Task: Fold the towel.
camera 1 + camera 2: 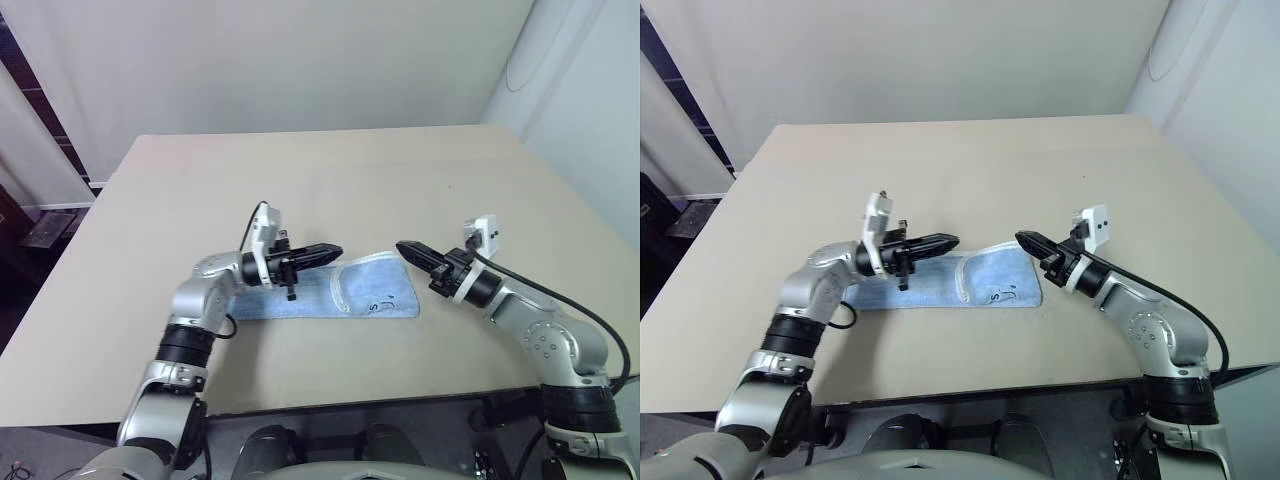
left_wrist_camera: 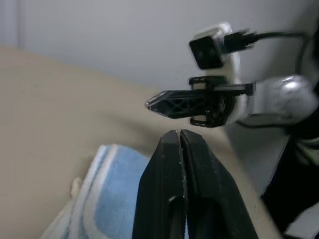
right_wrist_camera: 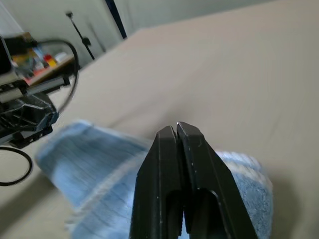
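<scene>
The towel, a small light blue terry cloth with white stitched edging, lies as a long folded strip on the beige table in our head views, its right end doubled over with a dark mark showing. Our left gripper hovers above the strip's middle, our right gripper just past its right end; neither holds cloth. In the left wrist view, our fingers are pressed together, empty. In the right wrist view, likewise closed. We judge one fold done; next we need to open and pinch an end.
</scene>
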{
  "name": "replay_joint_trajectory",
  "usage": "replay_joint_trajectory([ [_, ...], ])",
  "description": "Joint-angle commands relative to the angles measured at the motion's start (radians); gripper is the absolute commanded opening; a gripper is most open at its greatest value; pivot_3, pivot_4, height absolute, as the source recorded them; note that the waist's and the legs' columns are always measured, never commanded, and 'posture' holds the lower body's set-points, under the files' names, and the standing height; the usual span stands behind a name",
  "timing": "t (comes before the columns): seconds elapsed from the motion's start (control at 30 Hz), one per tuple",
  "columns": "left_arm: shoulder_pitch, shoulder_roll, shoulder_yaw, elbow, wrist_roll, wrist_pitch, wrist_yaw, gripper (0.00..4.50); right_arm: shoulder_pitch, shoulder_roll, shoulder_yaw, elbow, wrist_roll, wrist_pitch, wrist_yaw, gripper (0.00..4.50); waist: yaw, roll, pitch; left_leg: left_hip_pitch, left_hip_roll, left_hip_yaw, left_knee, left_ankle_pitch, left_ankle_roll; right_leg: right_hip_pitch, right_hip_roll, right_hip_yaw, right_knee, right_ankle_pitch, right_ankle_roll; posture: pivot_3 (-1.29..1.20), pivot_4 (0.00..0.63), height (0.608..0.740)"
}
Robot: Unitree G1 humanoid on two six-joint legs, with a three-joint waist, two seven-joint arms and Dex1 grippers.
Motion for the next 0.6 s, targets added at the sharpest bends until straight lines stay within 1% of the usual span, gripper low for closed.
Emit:
replay_joint_trajectory([
  [0.03, 0.014, -0.032, -0.048, -0.005, 0.076, -0.099, 0.06, 0.02, -0.02, 0.018, 0.03, 0.036, -0.085, -0.077, 0.002, 0.02, 0.0, 0.0, 0.0, 0.0, 0.0, 0.0, 0.0, 0.0, 0.0, 0.0, 0.0, 0.0, 0.0, 0.0, 0.0, 0.0, 0.0, 0.74],
  [0.13, 0.064, -0.055, -0.098, 0.022, 0.143, -0.166, 0.105, 0.02, -0.019, 0.046, 0.069, 0.095, -0.158, -0.142, 0.006, 0.02, -0.001, 0.0, 0.0, -0.001, 0.0, 0.0, 0.0, 0.0, 0.0, -0.001, 0.0, 0.0, 0.0, 0.0, 0.0, 0.0, 0.0, 0.74],
  [0.2, 0.075, -0.075, -0.106, 0.045, 0.152, -0.163, 0.131, 0.02, -0.029, 0.069, 0.09, 0.147, -0.198, -0.163, 0.001, 0.02, -0.001, 0.0, 0.0, 0.0, 0.0, 0.0, 0.0, 0.0, 0.0, -0.001, 0.0, 0.0, 0.0, 0.0, 0.0, 0.0, 0.0, 0.74],
  [0.3, 0.063, -0.103, -0.108, 0.119, 0.173, -0.183, 0.157, 0.02, -0.05, 0.102, 0.12, 0.245, -0.27, -0.204, -0.017, 0.02, -0.001, 0.0, 0.0, 0.0, 0.0, 0.0, 0.0, -0.001, 0.002, -0.001, -0.001, 0.0, 0.001, 0.0, 0.0, 0.0, 0.0, 0.74],
  [0.4, 0.031, -0.121, -0.092, 0.178, 0.193, -0.168, 0.216, 0.02, -0.077, 0.127, 0.114, 0.326, -0.318, -0.235, -0.049, 0.02, 0.0, 0.0, 0.0, 0.0, 0.0, 0.0, 0.001, -0.001, 0.003, -0.001, -0.001, 0.0, 0.002, 0.0, 0.0, 0.0, 0.0, 0.74],
  [0.47, 0.025, -0.102, -0.127, 0.216, 0.247, -0.23, 0.204, 0.02, -0.092, 0.137, 0.107, 0.364, -0.336, -0.246, -0.063, 0.02, -0.001, 0.001, 0.0, 0.0, 0.0, 0.0, 0.001, -0.001, 0.003, -0.001, -0.001, 0.0, 0.002, 0.001, 0.0, 0.0, 0.0, 0.74],
  [0.6, 0.029, -0.083, -0.138, 0.231, 0.25, -0.251, 0.156, 0.02, -0.107, 0.133, 0.117, 0.397, -0.378, -0.262, -0.067, 0.02, -0.002, 0.001, -0.001, 0.002, 0.0, 0.0, 0.001, -0.001, 0.003, -0.002, -0.001, -0.001, 0.002, 0.001, 0.0, 0.0, 0.0, 0.74],
])
